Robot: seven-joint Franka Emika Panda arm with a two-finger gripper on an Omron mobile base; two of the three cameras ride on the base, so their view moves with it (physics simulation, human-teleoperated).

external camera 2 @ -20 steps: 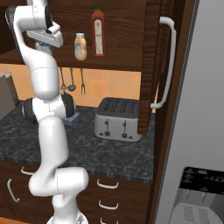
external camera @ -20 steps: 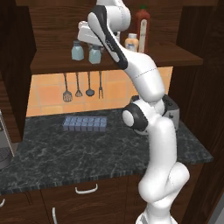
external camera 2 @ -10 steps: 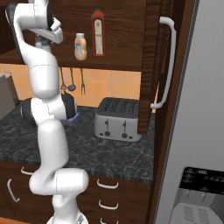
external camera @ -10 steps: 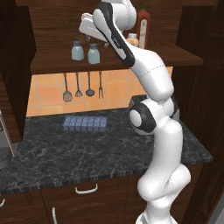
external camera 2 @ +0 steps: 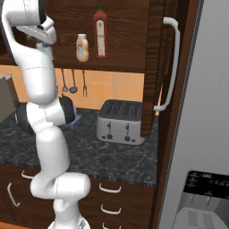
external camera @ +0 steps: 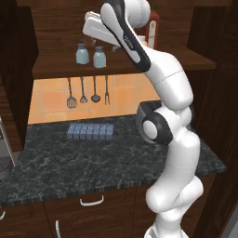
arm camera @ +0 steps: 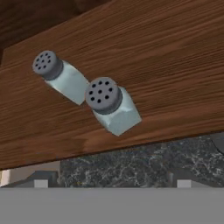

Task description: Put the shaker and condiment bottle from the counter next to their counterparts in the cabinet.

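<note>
On the counter (external camera: 93, 162), nearest the base, neither a shaker nor an orange bottle remains. It carries a blue-grey segmented tray (external camera: 90, 131), and a toaster (external camera 2: 121, 121) further to the right.

Above the counter, on the cabinet (external camera: 56, 37) shelf, 2 pale blue grey-capped shakers stand upright, just beside each other. By its place right under the hand, the shaker (external camera: 99, 57) nearer the arm looks like the one brought up, and the second shaker (external camera: 82, 53) on its left like the counterpart; they are identical, so this is a judgement. From the hand camera both perforated caps face up, and the 2 bodies look close to touching.

The gripper (external camera: 96, 42) hovers over the shelf above that shaker, holding nothing. Its jaws cannot be made out clearly, though they seem spread wide with nothing between them.

Further right along the same shelf, the condiment bottle (external camera 2: 82, 48) stands just beside the tall dark-red sauce bottle (external camera 2: 100, 32), upright and apart from it.

Both items therefore sit next to their counterparts. As a judgement, the task looks essentially complete, with only pulling the arm clear of the cabinet left.
</note>
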